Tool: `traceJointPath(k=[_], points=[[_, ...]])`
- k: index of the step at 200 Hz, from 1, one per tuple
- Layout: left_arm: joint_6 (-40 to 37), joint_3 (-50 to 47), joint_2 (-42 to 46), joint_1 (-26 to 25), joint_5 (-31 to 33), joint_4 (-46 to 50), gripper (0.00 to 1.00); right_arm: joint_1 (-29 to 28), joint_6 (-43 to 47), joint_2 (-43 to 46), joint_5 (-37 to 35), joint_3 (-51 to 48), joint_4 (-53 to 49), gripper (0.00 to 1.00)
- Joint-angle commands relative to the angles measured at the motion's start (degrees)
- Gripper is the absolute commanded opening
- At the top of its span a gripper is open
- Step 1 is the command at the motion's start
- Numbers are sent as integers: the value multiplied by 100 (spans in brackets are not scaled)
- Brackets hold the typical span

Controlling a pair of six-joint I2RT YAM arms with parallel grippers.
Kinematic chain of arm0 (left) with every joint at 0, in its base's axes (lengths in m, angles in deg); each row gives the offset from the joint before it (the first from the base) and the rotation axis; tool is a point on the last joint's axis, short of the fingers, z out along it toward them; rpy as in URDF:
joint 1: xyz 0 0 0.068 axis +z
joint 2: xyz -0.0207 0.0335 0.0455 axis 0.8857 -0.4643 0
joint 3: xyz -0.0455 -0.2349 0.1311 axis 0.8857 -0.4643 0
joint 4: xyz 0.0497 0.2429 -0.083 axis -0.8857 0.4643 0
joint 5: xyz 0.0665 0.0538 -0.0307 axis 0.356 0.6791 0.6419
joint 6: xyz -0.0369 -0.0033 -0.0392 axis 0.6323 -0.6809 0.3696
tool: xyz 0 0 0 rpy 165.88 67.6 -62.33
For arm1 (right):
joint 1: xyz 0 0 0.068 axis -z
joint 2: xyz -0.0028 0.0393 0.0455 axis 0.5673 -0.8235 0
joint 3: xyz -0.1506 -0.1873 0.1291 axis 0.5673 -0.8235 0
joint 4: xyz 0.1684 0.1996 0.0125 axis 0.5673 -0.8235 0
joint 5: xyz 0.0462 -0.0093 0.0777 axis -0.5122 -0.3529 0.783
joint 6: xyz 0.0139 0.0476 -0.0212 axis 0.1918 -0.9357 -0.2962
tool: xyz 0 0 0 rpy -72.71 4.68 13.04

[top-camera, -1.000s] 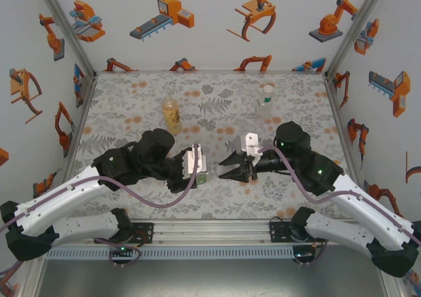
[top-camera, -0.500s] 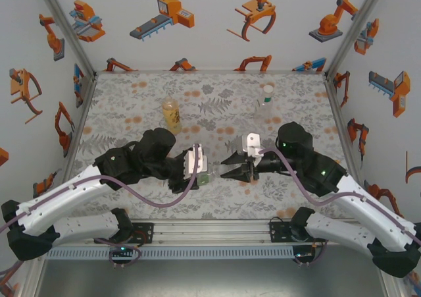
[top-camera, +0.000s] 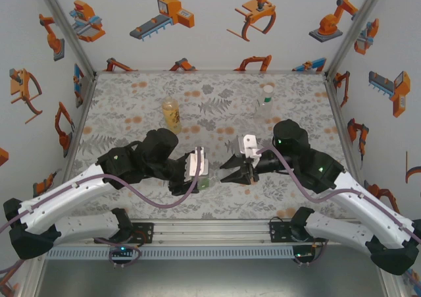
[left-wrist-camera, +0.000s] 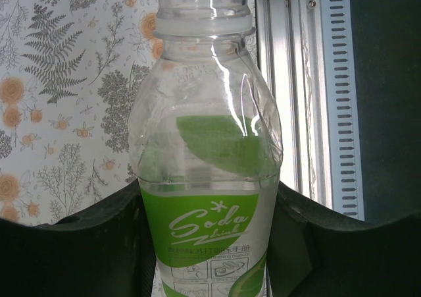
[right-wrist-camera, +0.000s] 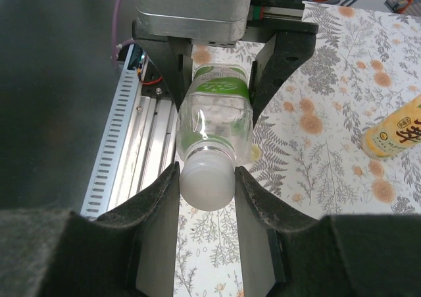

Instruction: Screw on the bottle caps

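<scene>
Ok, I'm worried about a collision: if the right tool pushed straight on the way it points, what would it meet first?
Most likely the green-labelled bottle: the right tool is shut on the white cap at its neck, and the bottle lies straight ahead, clamped in the left tool.

I worked in a robot test booth, a lab rig and no home. It had white walls (top-camera: 210, 47) printed with orange robot-arm pictures and aluminium frame posts (top-camera: 66, 27) at the corners. A fern-and-flower cloth covered the bench (top-camera: 131, 99), and a slotted metal rail (top-camera: 210, 228) ran along its near edge.
</scene>
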Motion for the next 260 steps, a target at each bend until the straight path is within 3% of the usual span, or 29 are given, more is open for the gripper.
traceJointPath(k=[1, 56, 112, 148, 186, 233, 260], points=[[-93, 171, 34, -84, -483, -608, 0, -8, 220, -39, 203, 43, 12, 0], [57, 38, 148, -79, -325, -883, 0, -18, -373, -30, 61, -68, 129, 0], [380, -288, 389, -75, 163, -1550, 0, -34, -2412, 155, -737, -626, 1028, 0], [513, -382, 449, -75, 470, -1795, 0, -36, -3616, 187, -1653, -713, 941, 0], [542, -417, 517, -73, 907, -1946, 0, -31, -5850, -42, -3101, -492, 249, 0], [472, -358, 420, -75, 1245, -1973, 0, -36, -8910, -617, -2890, -320, 0, 0], [462, -323, 348, -74, 1364, -2051, 0, -65, -10185, -559, -3229, -432, -193, 0]])
